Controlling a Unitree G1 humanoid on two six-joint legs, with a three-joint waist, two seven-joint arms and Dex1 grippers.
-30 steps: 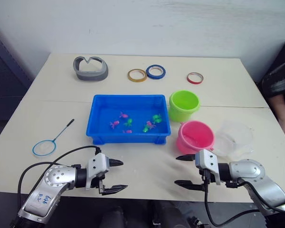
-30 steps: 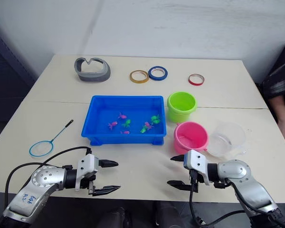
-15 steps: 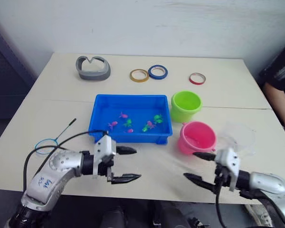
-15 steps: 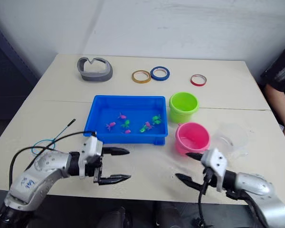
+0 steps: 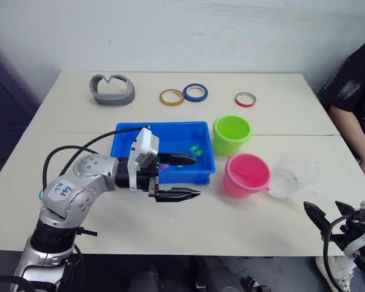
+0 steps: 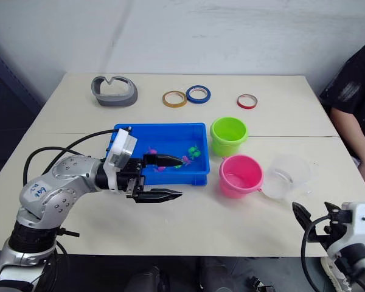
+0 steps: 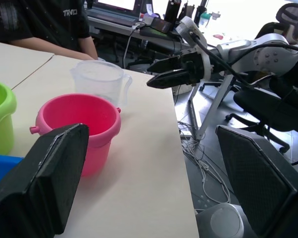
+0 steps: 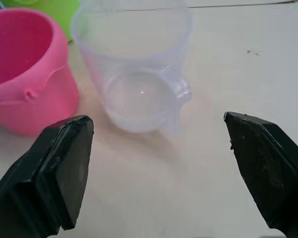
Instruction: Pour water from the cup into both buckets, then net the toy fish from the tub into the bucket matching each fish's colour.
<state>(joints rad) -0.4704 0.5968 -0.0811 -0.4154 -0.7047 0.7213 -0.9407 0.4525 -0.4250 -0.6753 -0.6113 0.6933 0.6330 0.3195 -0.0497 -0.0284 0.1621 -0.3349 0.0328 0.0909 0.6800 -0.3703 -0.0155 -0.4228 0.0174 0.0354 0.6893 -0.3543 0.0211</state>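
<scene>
The left pincer (image 5: pixel 181 177) hangs with its two black fingers spread and nothing between them, over the front right corner of the shallow bright blue plastic tub (image 5: pixel 129 137) at frame centre. Its arm covers the tub's left and front parts, so just a few of the tiny pink and green toy fish (image 5: pixel 198 148) can be made out. The light blue hoop net (image 5: pixel 41 194) is almost wholly hidden behind that arm at the left edge of the frame.

The right pincer (image 6: pixel 308 217) sits at the lower right corner, cut off by the frame edge. From its own wrist camera its fingers stand wide apart and empty, facing the clear wide plastic cup (image 8: pixel 134 74), upright on the cream table (image 5: pixel 280 115). Whether the cup holds water is hard to judge.

The bright pink plastic bucket (image 5: pixel 248 175) stands just left of the cup, the lime green bucket (image 5: pixel 231 134) behind it. A person's dark sleeve (image 5: pixel 356 91) is cut by the right edge.
</scene>
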